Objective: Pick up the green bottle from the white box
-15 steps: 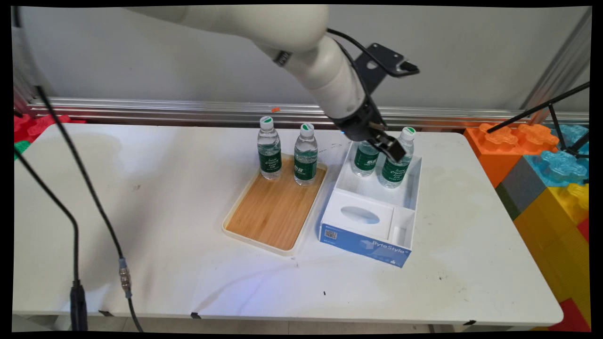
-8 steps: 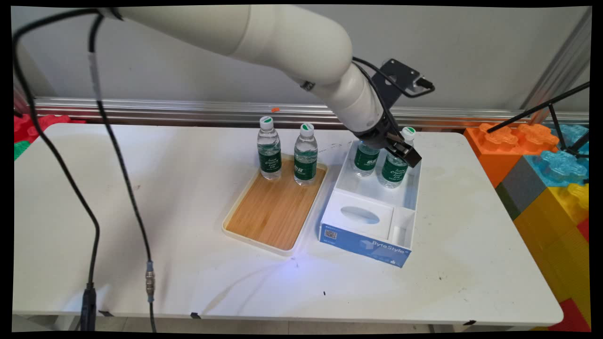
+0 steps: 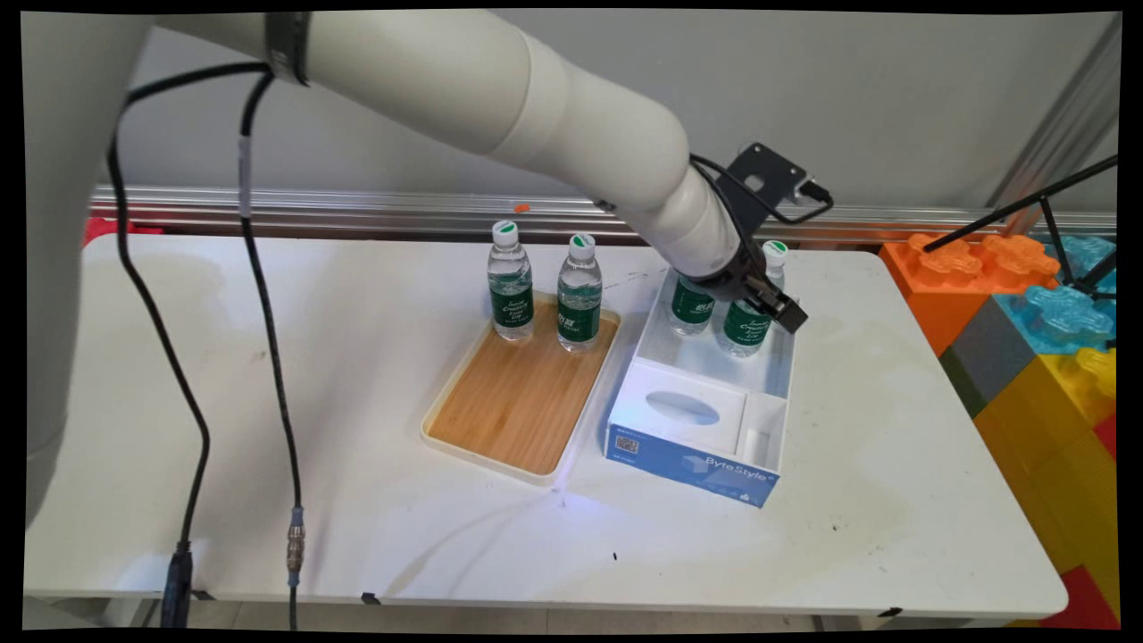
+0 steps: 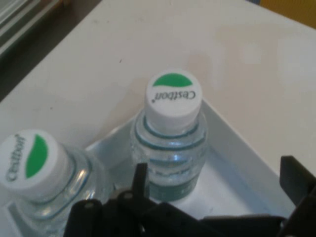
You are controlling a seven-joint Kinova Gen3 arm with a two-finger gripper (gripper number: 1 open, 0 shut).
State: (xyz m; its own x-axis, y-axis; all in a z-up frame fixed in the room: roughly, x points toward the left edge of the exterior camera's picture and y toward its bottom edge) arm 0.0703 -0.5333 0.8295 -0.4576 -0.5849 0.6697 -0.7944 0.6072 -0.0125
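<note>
a: what is on the white table?

b: largest first: a wooden tray lies just left of a white and blue box printed "bytestyle". two green-labelled water bottles stand upright at the tray's far end, the left tray bottle and the right tray bottle near each other.

a: and inside the box?

b: two more bottles stand upright in the box's far compartment. the box's left bottle is partly hidden by the arm; the box's right bottle is at the far right corner.

a: where is the gripper?

b: over the box's far right corner, beside that right bottle. in the hand view its fingers stand spread, and the white cap printed "cestbon" sits between them, untouched.
</note>
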